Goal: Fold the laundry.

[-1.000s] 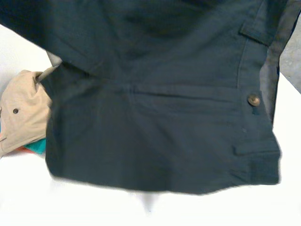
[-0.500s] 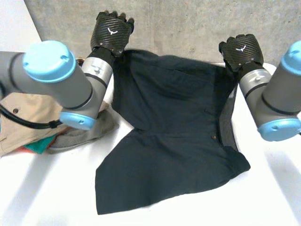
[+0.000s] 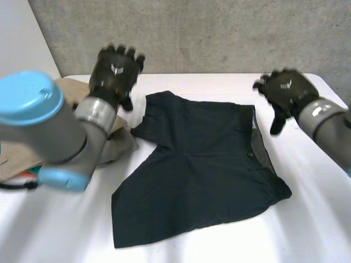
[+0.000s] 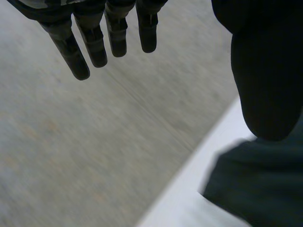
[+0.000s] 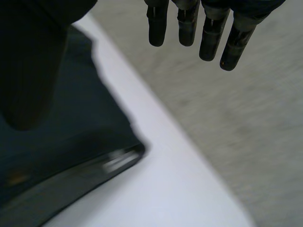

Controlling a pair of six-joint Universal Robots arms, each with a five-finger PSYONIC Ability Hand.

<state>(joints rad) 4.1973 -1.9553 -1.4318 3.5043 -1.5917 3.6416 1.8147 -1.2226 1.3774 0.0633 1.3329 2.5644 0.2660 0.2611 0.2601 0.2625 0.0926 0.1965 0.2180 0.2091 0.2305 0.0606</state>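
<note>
Shorts dropped flat on the desk, both hands open above the far edge.

The dark shorts (image 3: 203, 170) lie spread on the white desk (image 3: 307, 230), one leg hem nearest and the waistband along the right side. The head view takes in the whole garment and a pile (image 3: 118, 143) of beige clothes just beside it on the left, half behind the left arm. Farther back, the left hand (image 3: 114, 76) and right hand (image 3: 285, 93) hover off the cloth, spread wide and holding nothing. The left wrist view gives its fingers (image 4: 94, 42) straight against the concrete wall (image 4: 94, 156), with a corner of the shorts below the thumb. The right wrist view gives the grey waistband lining (image 5: 113, 163) close to the desk's far edge. Half a second ago both hands gripped the far corners and held that edge up. Now it is let go and lies flat.
</note>
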